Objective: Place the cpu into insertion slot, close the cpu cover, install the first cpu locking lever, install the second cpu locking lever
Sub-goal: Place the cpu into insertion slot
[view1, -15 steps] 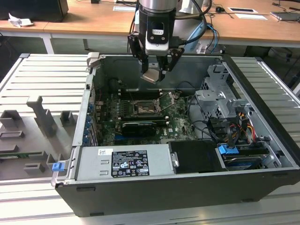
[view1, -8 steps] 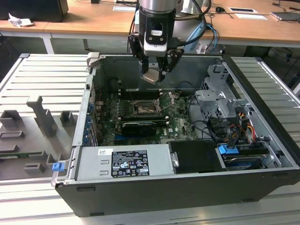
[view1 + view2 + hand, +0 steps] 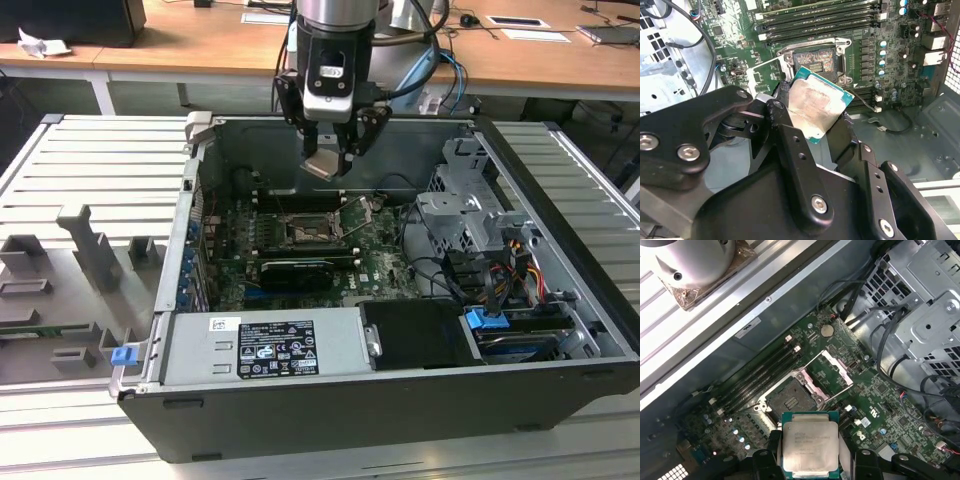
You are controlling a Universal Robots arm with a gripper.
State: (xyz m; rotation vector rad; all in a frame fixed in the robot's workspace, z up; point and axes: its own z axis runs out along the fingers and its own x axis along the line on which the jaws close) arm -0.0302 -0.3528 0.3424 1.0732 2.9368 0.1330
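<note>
Inside the end effector (image 3: pixel 328 158): the cpu (image 3: pixel 810 447), clamped by its edges, silvery top showing in both wrist views.
End effector state: fingers shut on the chip, hanging over the motherboard in the open computer case (image 3: pixel 560 250).
Below the end effector: the insertion slot (image 3: pixel 789 400), bare, nothing seated, apart from the chip.
Cpu cover (image 3: pixel 830 372): swung up beside the slot, so the opening lies free.
Chip attitude: tilted in the exterior view, one corner dipping toward the slot.
Judgement: not yet placed, and nothing closed.
</note>
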